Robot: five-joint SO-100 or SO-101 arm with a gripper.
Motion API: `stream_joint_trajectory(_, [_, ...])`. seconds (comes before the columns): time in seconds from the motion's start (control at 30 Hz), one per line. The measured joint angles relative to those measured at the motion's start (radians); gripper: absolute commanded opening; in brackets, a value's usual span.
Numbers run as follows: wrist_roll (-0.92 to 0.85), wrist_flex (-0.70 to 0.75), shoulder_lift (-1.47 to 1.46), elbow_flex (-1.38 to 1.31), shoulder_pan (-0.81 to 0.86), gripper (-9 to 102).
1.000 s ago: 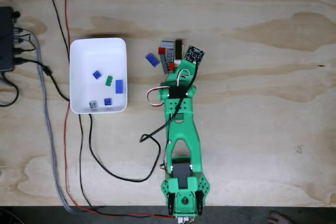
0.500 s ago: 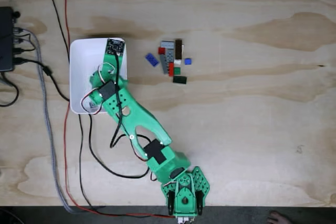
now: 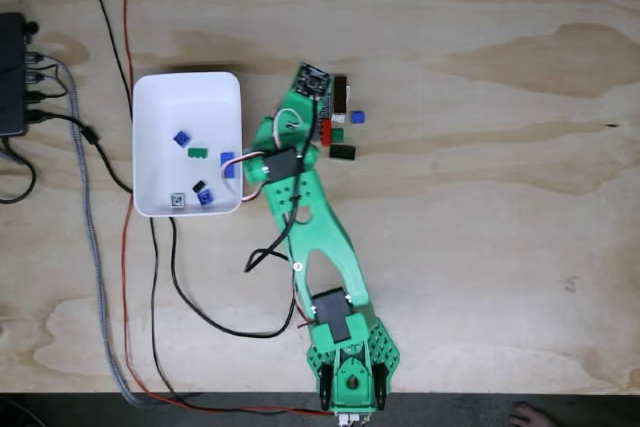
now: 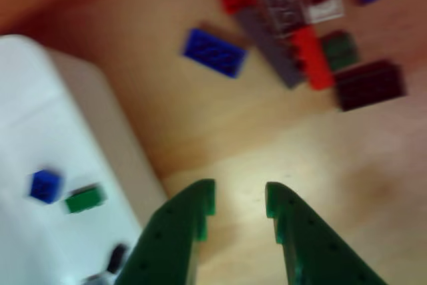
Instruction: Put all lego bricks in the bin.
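White bin (image 3: 160, 97) lies flat on the table, holding six small lego bricks (image 3: 198, 153): blue, green, black and grey. A loose cluster of bricks (image 4: 293, 31) remains on the wood beside it: blue, red, grey, green, dark ones.

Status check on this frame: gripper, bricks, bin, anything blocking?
Gripper open, empty, over bare table beside the bin. Six bricks in the bin; loose pile ahead on the wood. Nothing blocking.
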Motion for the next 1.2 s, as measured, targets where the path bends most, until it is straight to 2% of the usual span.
stream_joint_trajectory(0.07, [-0.126, -0.058, -0.008, 0.156, 0.092, 3])
stream_joint_trajectory(0.17, [-0.252, -0.161, -0.071, 0.281, 0.132, 6])
stream_joint_trajectory(0.43, [-0.351, -0.219, -0.275, 0.239, 0.192, 10])
stream_joint_trajectory(0.53, [-0.376, -0.232, -0.307, 0.198, 0.21, 27])
stream_joint_trajectory(0.87, [-0.423, -0.273, -0.337, 0.155, 0.222, 36])
stream_joint_trajectory(1.03, [-0.425, -0.307, -0.354, 0.138, 0.213, 27])
stream_joint_trajectory(1.2, [-0.445, -0.322, -0.354, 0.137, 0.213, 13])
